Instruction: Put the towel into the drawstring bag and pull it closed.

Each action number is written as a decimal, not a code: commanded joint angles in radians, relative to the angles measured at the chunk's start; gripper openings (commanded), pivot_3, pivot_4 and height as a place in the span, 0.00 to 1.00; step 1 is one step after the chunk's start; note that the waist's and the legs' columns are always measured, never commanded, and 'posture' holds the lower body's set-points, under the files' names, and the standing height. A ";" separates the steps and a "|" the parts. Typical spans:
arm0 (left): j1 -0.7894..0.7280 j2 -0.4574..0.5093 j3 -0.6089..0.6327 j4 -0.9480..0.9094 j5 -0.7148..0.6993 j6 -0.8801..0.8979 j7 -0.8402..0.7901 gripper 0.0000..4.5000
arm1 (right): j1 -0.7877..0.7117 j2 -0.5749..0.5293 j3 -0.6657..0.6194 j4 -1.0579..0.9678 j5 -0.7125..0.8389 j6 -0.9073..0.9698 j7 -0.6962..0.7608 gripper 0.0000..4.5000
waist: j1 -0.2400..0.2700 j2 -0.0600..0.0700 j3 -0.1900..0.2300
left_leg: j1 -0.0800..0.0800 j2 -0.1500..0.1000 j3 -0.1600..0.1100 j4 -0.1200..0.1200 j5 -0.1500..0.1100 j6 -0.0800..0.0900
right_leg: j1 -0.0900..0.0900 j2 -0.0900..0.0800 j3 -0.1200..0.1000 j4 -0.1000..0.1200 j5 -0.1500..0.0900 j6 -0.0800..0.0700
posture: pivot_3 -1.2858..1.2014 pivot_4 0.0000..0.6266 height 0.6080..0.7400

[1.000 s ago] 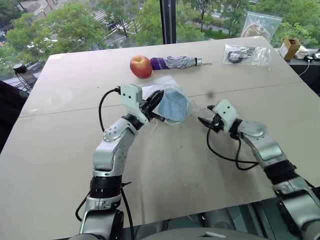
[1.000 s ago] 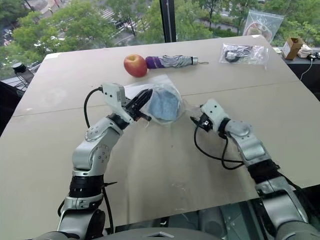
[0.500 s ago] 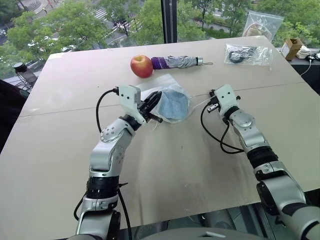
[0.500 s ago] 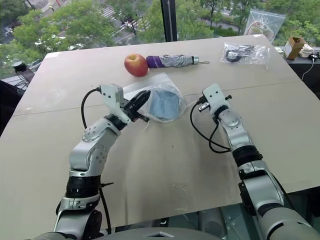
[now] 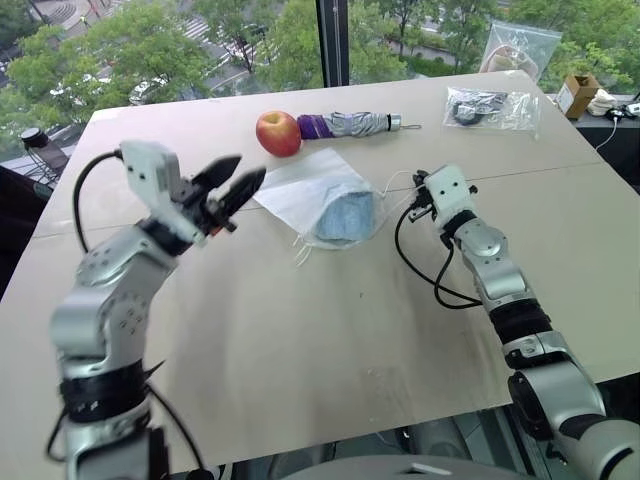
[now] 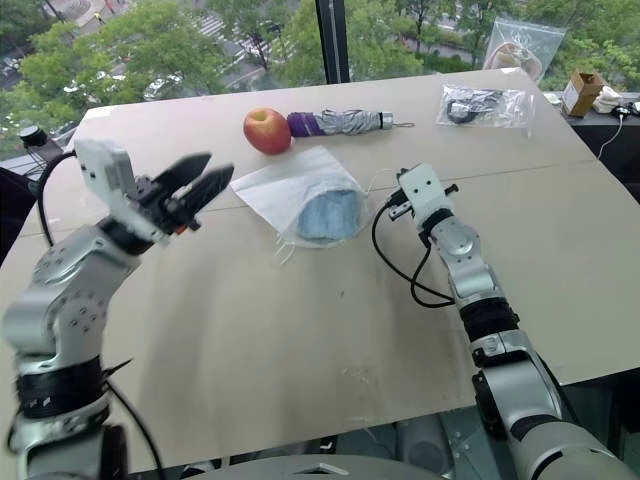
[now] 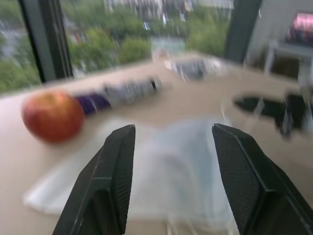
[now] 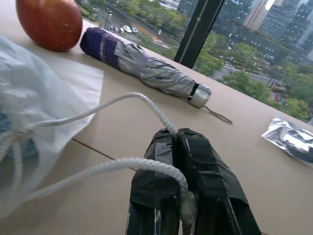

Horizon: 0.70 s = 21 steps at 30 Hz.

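Observation:
The white drawstring bag (image 5: 305, 188) lies flat on the table with the light-blue towel (image 5: 346, 215) showing through its near end. Its white cord (image 8: 122, 100) runs from the gathered mouth to my right gripper (image 8: 176, 133), which is shut on the cord just right of the bag (image 6: 300, 195). My left gripper (image 5: 240, 178) hangs open above the table, left of the bag and apart from it. In the left wrist view, the bag (image 7: 171, 166) lies beyond the spread fingers (image 7: 115, 161).
A red apple (image 5: 278, 132) and a folded purple-grey umbrella (image 5: 352, 124) lie just behind the bag. Two clear zip bags (image 5: 492, 108) and a small box (image 5: 578, 95) sit at the far right. The table edge runs close in front.
My left gripper let go of the bag, opened, and drew back to the left. The bag dropped flat. My right gripper shut on the cord and rose a little.

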 commanded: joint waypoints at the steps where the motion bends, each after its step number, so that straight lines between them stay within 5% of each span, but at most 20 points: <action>1: 0.045 0.016 -0.056 -0.074 0.000 0.017 -0.031 0.56 | -0.027 0.005 -0.006 -0.018 -0.001 -0.021 0.009 0.00 | 0.004 0.000 0.000 | 0.000 0.000 0.000 0.000 0.000 0.000 | 0.000 0.000 0.000 0.000 0.000 0.000 | 0.52 0.24 1.00; 18: 0.016 -0.060 -0.326 0.176 0.369 -0.272 0.009 0.56 | -0.053 -0.010 -0.026 -0.002 -0.001 -0.023 0.017 0.00 | 0.002 0.000 0.000 | 0.002 0.006 0.002 -0.003 0.000 0.000 | 0.000 0.005 0.001 0.000 0.002 -0.004 | 0.52 0.24 1.00; 21: 0.000 -0.138 -0.290 0.211 0.343 -0.338 0.034 0.43 | -0.054 -0.011 -0.029 -0.001 -0.002 -0.026 0.013 0.00 | 0.003 0.000 0.000 | 0.002 0.006 0.002 -0.003 0.000 0.000 | 0.000 0.005 0.001 -0.001 0.002 -0.004 | 0.52 0.24 1.00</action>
